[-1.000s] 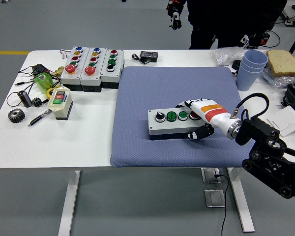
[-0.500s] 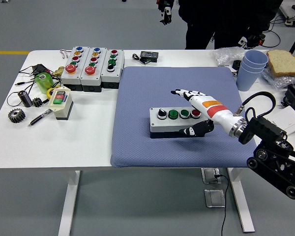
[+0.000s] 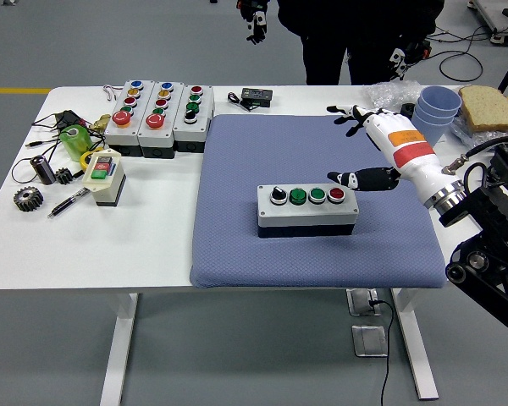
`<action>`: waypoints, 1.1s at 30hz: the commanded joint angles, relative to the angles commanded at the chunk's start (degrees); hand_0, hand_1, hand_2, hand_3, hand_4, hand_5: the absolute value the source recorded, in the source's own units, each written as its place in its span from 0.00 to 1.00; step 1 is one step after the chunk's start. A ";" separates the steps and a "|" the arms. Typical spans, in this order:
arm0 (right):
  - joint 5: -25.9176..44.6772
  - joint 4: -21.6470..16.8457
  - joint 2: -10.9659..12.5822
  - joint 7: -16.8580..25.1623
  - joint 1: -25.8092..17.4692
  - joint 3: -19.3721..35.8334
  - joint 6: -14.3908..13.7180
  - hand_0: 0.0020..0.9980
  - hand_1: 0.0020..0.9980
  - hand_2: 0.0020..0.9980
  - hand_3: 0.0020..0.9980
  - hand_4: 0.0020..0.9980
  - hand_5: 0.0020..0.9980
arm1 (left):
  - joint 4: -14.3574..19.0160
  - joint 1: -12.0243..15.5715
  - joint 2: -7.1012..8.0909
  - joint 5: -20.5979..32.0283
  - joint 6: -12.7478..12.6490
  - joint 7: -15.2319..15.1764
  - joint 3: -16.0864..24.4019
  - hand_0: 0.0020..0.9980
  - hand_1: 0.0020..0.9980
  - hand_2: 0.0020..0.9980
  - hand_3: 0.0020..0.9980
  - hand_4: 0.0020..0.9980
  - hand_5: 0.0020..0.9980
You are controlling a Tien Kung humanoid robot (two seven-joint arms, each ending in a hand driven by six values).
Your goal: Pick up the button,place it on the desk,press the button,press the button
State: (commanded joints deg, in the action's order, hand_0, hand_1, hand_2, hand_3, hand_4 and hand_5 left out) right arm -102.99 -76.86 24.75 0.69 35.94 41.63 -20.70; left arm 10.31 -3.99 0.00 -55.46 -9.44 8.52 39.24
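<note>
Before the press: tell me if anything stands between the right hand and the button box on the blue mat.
Nothing visible does. The right hand is open above the blue mat, up and to the right of the button box, with only bare mat between them.

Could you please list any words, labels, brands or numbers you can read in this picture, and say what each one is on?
No text can be read in this picture.
Button box on the blue mat: no lettering shows beside its knobs.
Three grey button boxes at the back: any labels are too small to read.
Small cream switch box: marks on its buttons are blurred.
Black device: its face is too small to read.
Right hand: orange and red bands, no writing visible.
</note>
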 joint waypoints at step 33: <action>-2.44 1.29 -0.09 -4.13 -2.03 -1.16 11.71 0.13 0.00 0.16 0.61 0.93 0.54 | 0.00 0.01 0.00 -0.11 0.04 0.00 -0.23 0.62 0.66 0.68 0.59 0.34 0.65</action>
State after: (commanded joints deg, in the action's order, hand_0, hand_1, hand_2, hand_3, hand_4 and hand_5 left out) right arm -105.43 -75.57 24.66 -3.43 33.90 40.47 -8.99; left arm 10.31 -3.98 0.00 -55.57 -9.40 8.52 39.00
